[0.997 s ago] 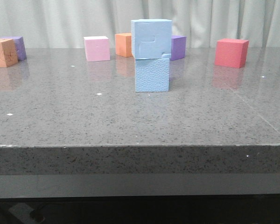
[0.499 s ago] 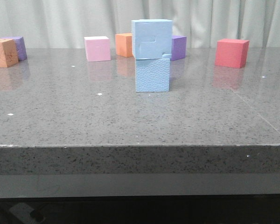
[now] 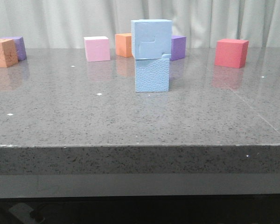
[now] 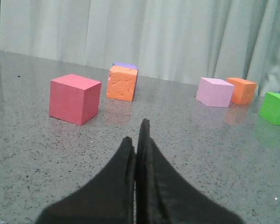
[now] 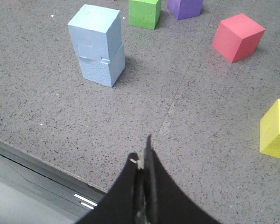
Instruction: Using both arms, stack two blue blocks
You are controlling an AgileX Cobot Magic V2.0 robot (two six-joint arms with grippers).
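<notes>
Two pale blue blocks stand stacked in the middle of the table: the upper block (image 3: 151,39) rests on the lower block (image 3: 152,74), a little offset to the left. The stack also shows in the right wrist view, upper block (image 5: 94,31) on lower block (image 5: 102,69). Neither arm shows in the front view. My left gripper (image 4: 136,135) is shut and empty, low over the table, away from the stack. My right gripper (image 5: 142,151) is shut and empty, above the table's front edge, well short of the stack.
In the front view, an orange cube (image 3: 3,52), a purple cube (image 3: 18,47), a pink cube (image 3: 97,48), another orange cube (image 3: 124,45), a purple cube (image 3: 178,47) and a red cube (image 3: 231,52) line the back. A green cube (image 5: 144,13) and a yellow cube (image 5: 276,130) show in the right wrist view.
</notes>
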